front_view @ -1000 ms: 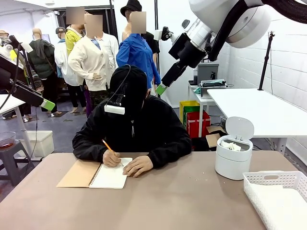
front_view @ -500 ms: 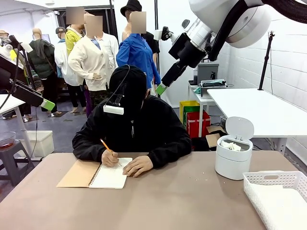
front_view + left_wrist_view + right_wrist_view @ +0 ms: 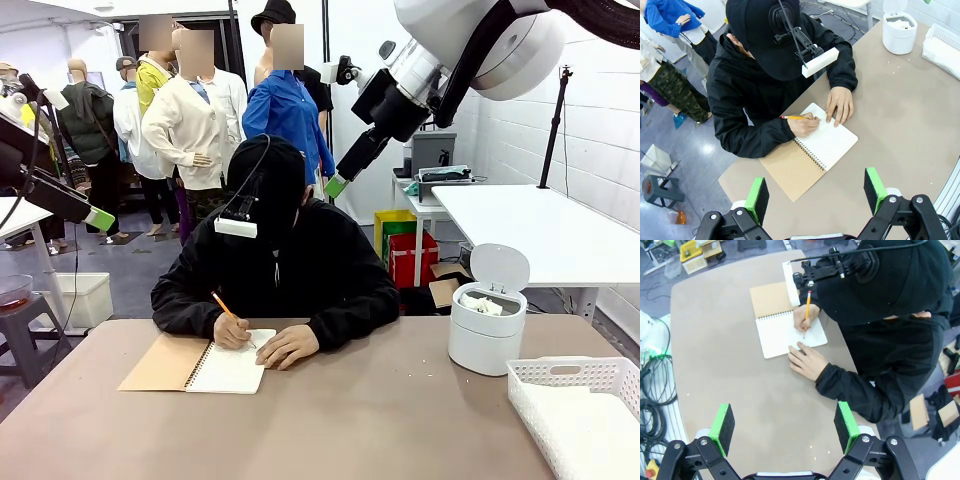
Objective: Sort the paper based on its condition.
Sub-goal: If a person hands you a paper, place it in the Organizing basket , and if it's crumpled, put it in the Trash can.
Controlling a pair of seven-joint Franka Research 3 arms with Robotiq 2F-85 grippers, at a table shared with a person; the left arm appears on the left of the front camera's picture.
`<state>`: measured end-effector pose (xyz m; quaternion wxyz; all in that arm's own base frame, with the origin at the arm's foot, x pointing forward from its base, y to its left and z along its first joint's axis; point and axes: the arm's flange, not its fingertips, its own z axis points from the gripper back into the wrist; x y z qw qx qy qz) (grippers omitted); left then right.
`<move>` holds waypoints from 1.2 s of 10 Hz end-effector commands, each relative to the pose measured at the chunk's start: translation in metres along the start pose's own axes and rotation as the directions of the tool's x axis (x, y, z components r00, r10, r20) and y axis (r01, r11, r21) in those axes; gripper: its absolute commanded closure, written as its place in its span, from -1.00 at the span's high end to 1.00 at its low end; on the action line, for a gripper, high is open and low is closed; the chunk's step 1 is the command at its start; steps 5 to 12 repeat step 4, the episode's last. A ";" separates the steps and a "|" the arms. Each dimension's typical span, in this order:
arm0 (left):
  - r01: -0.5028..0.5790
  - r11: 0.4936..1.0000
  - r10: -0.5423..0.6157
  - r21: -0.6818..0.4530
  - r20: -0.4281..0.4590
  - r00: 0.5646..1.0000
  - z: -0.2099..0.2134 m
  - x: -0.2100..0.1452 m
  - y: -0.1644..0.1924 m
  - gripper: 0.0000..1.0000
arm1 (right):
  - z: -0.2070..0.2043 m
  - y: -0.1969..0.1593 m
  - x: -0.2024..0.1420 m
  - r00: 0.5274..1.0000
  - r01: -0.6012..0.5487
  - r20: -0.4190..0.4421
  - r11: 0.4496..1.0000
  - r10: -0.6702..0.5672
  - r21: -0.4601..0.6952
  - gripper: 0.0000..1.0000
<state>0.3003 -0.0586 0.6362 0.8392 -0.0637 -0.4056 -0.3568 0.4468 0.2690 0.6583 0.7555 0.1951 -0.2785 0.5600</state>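
Observation:
A person at the far side writes with a pencil (image 3: 224, 305) on the white page of a spiral notebook (image 3: 198, 365) with a brown cover. White crumpled paper wads (image 3: 487, 305) lie in a small white bin (image 3: 484, 340) whose lid is up. Smooth white sheets (image 3: 590, 430) lie in a white lattice basket (image 3: 570, 372). My left gripper (image 3: 816, 195) hangs open high above the table. My right gripper (image 3: 784, 421) is also open and high, with nothing between its pads. Both green tips show raised in the front view, left gripper (image 3: 100, 218) and right gripper (image 3: 335, 186).
The person's other hand (image 3: 288, 346) rests on the notebook page. The brown table (image 3: 360, 420) is bare between the notebook and the bin. Several mannequins stand behind the person. A white table (image 3: 540, 225) stands at the back right.
The person's pencil hand shifts slightly while writing. Both arms hold still.

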 end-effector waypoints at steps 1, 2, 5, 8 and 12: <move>-0.001 1.000 0.002 0.006 -0.004 1.000 0.000 0.000 0.000 1.00 | 0.000 -0.001 -0.001 1.000 -0.001 -0.001 1.000 0.001 -0.004 1.00; -0.001 1.000 0.002 0.006 -0.004 1.000 0.000 0.000 0.000 1.00 | 0.000 -0.001 -0.001 1.000 -0.001 -0.001 1.000 0.001 -0.004 1.00; -0.001 1.000 0.002 0.006 -0.004 1.000 0.000 0.000 0.000 1.00 | 0.000 -0.001 -0.001 1.000 -0.001 -0.001 1.000 0.001 -0.004 1.00; -0.001 1.000 0.002 0.006 -0.004 1.000 0.000 0.000 0.000 1.00 | 0.000 -0.001 -0.001 1.000 -0.001 -0.001 1.000 0.001 -0.004 1.00; -0.001 1.000 0.002 0.006 -0.004 1.000 0.000 0.000 0.000 1.00 | 0.000 -0.001 -0.001 1.000 -0.001 -0.001 1.000 0.001 -0.004 1.00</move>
